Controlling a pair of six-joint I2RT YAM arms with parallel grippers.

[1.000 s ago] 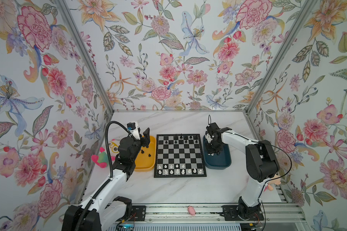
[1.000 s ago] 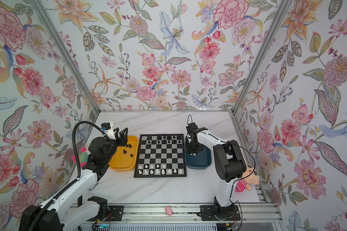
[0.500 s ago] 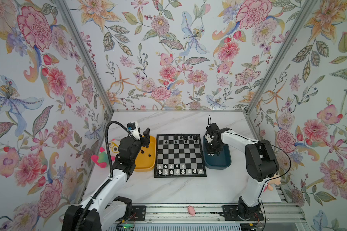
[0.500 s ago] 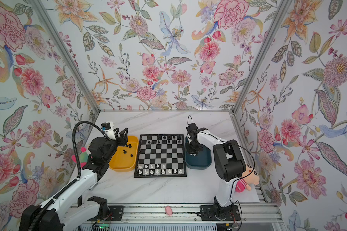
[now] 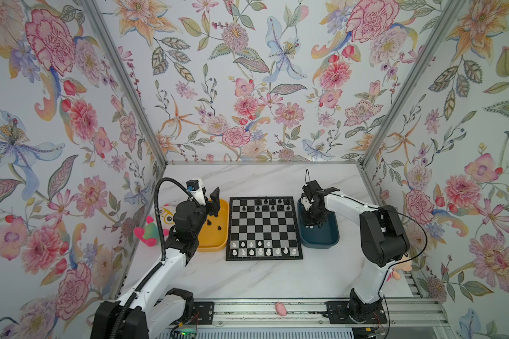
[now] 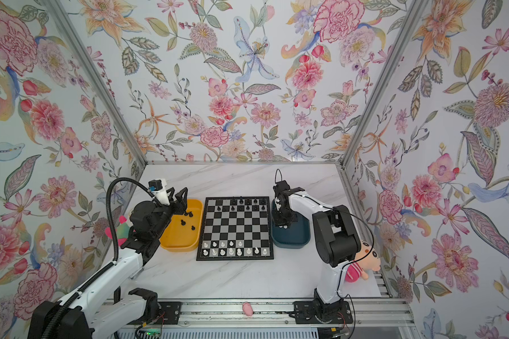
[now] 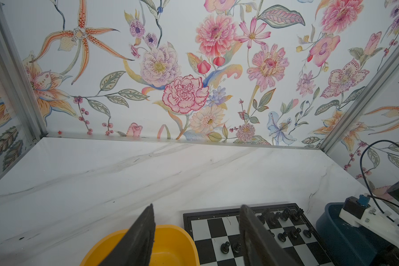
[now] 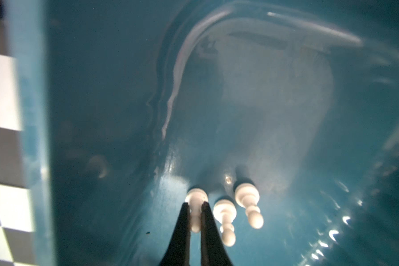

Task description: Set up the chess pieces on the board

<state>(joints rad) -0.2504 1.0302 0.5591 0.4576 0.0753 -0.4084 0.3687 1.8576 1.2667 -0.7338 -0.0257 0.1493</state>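
Board (image 5: 264,232): centre of tabletop (image 5: 247,281). Black pieces (image 5: 265,202) stand on its far rows, white pieces (image 5: 259,251) on its near rows.
Yellow tray (image 5: 215,245): left of board, holding loose black chessmen (image 5: 213,226).
Dark blue tray (image 5: 321,242): right of board.
Right claw (image 8: 195,205): down in the dark blue tray, clamped on a white pawn (image 8: 196,195); two spare pawns (image 8: 224,209) lie just beside.
Left claw (image 7: 197,205): fingers apart, empty, above the yellow tray's far end.

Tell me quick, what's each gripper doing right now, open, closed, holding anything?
Left gripper: open, empty, above the yellow tray.
Right gripper: closed on a white chess piece in the dark blue tray.
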